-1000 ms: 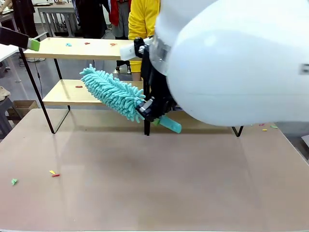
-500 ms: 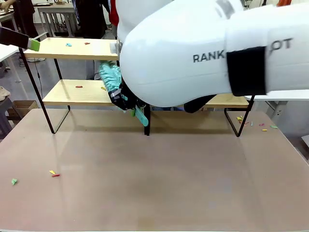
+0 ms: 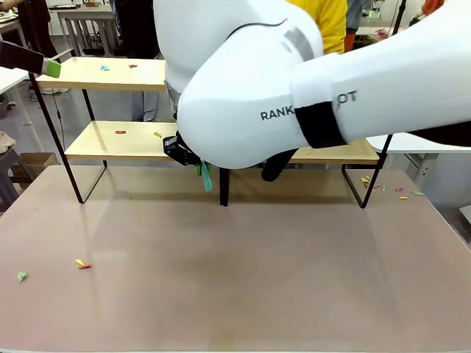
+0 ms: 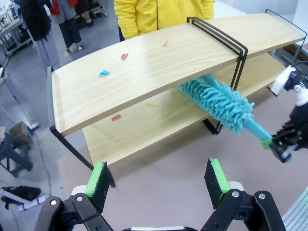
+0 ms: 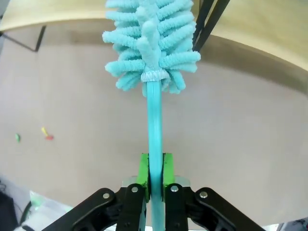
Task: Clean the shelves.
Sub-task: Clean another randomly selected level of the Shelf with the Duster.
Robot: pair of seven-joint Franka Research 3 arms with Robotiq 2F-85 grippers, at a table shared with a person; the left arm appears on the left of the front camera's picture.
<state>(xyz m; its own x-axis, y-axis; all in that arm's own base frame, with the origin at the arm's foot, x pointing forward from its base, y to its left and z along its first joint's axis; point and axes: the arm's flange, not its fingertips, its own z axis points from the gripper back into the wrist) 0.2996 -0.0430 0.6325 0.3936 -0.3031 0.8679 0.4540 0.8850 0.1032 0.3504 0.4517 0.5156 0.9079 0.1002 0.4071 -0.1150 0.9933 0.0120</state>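
Where the shelves (image 4: pixel 144 67) stand, at the far part of the beige tabletop (image 3: pixel 235 279), their two light-wood boards run across the table on a thin black frame, and a person in a yellow top (image 4: pixel 159 14) is just behind them. Small coloured scraps (image 4: pixel 104 73) lie on the upper board and a few on the lower one. A teal duster (image 4: pixel 221 101) reaches with its fluffy head into the space between the two boards, over the lower board and just beside the centre post (image 4: pixel 238 62). Its straight handle (image 5: pixel 154 120) goes back to the right gripper (image 5: pixel 155 168), whose green pads (image 5: pixel 144 168) are pressed on it from both sides. The left gripper (image 4: pixel 158 175) hangs near the left end of the upper board, its jaws spread wide and holding nothing. A few loose bits (image 3: pixel 81 263) lie on the tabletop near its left edge.
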